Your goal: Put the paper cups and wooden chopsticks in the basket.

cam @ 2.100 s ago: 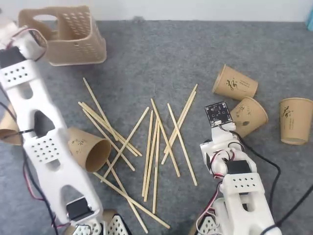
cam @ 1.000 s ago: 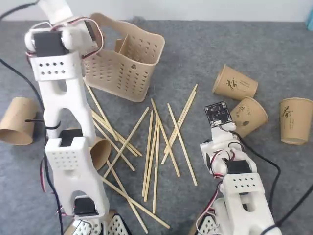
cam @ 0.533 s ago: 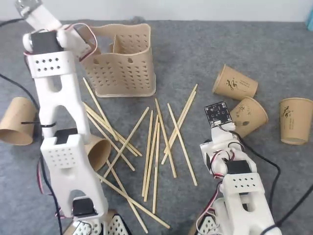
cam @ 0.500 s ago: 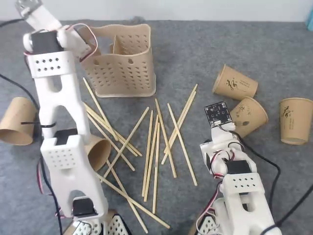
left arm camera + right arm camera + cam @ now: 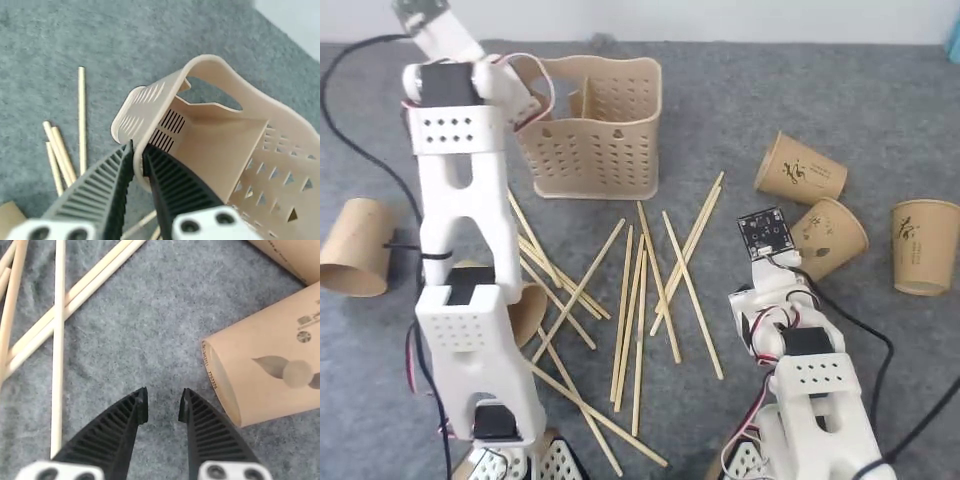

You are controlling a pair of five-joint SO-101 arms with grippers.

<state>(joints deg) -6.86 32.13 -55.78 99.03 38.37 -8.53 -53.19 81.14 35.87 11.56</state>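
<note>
Left pincer (image 5: 137,150) is closed on the rim of the beige perforated plastic basket (image 5: 600,150), which stands upright at the far side of the grey felt mat (image 5: 770,90). Right pincer (image 5: 162,400) hangs low over the mat with its jaws slightly spread and nothing between them, just beside one of three brown paper cups (image 5: 830,238) lying on their sides there. Two more cups lie near the left arm, and pale wooden chopsticks (image 5: 665,290) lie scattered and crossed between the arms, in front of the basket.
</note>
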